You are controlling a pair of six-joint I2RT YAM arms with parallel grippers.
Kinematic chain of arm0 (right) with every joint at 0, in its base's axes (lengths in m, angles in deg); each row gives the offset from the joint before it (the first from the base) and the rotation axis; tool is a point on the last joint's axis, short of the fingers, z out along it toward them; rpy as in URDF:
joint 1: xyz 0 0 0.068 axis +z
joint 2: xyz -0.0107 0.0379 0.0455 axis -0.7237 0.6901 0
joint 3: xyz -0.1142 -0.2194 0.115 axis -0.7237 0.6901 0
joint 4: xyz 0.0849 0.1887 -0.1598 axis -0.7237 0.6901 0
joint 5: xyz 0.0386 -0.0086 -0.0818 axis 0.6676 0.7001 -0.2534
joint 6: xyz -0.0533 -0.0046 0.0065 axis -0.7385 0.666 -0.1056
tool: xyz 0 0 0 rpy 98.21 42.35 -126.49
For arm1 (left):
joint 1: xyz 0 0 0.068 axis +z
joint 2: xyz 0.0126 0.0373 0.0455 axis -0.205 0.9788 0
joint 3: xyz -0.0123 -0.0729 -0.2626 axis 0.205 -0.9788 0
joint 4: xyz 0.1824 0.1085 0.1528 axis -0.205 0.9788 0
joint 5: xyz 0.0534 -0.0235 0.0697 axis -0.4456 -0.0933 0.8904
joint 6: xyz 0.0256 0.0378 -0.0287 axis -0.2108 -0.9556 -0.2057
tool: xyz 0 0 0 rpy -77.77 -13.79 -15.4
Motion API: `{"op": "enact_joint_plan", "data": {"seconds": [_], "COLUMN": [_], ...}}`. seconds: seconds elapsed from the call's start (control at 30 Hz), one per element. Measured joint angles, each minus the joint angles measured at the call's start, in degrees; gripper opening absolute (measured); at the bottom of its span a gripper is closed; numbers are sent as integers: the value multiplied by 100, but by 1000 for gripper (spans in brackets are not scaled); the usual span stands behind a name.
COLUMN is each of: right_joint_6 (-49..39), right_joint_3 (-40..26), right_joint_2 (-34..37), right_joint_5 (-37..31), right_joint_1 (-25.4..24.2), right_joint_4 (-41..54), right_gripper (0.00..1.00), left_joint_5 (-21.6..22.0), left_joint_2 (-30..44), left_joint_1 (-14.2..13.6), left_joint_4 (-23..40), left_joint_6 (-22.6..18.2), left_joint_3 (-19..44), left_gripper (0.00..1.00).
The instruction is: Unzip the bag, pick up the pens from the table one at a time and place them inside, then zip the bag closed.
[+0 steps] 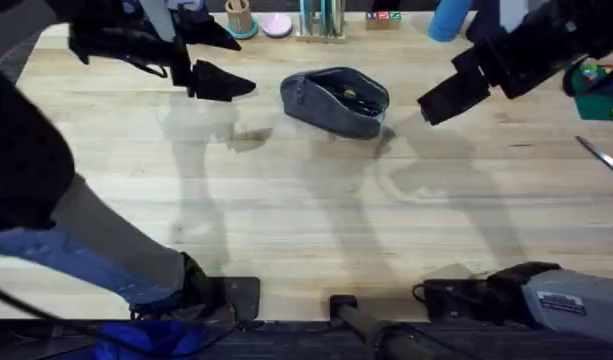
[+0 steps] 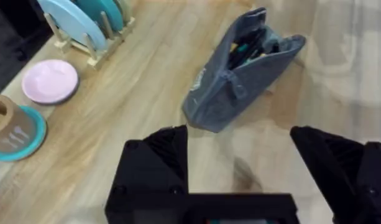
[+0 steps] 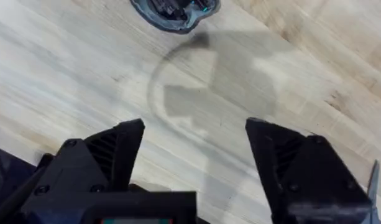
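The grey-blue bag (image 1: pixel 334 100) lies on the table (image 1: pixel 306 210) at the back centre, its zipper open. Dark pens (image 2: pixel 249 46), one with a teal part, rest inside it. In the left wrist view the bag (image 2: pixel 240 81) gapes just beyond my left gripper (image 2: pixel 240 155), which is open and empty. In the overhead view that gripper (image 1: pixel 221 82) hovers to the bag's left. My right gripper (image 1: pixel 441 100) hovers to the bag's right, also open and empty (image 3: pixel 196 155), with the bag (image 3: pixel 174 9) farther off and pen ends (image 3: pixel 202 7) showing inside.
Metal scissors (image 1: pixel 601 155) lie near the right edge. Along the back stand a rack of blue plates (image 2: pixel 84 25), a pink plate (image 2: pixel 50 81), a brown cup on a teal coaster (image 2: pixel 10 124) and a blue cup (image 1: pixel 448 20). A green mat (image 1: pixel 601 95) sits far right.
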Motion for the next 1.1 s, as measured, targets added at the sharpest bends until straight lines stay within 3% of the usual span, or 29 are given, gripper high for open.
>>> {"op": "enact_joint_plan", "data": {"seconds": [0.57,0.77,1.1], "right_joint_6": [222,320,905], "right_joint_3": [0,0,0], "right_joint_2": [0,0,-1], "right_joint_5": [0,1,2], "right_joint_1": [0,0,0], "right_joint_4": [-2,-2,-1], "right_gripper": [997,997,996], "left_joint_5": [-1267,-1568,-1704], "left_joint_2": [1179,1473,1511], "left_joint_1": [-68,-221,-238], "left_joint_4": [-1341,-2147,-2056], "left_joint_6": [-131,383,746], "left_joint_3": [0,0,0], "left_gripper": [991,991,991]}}
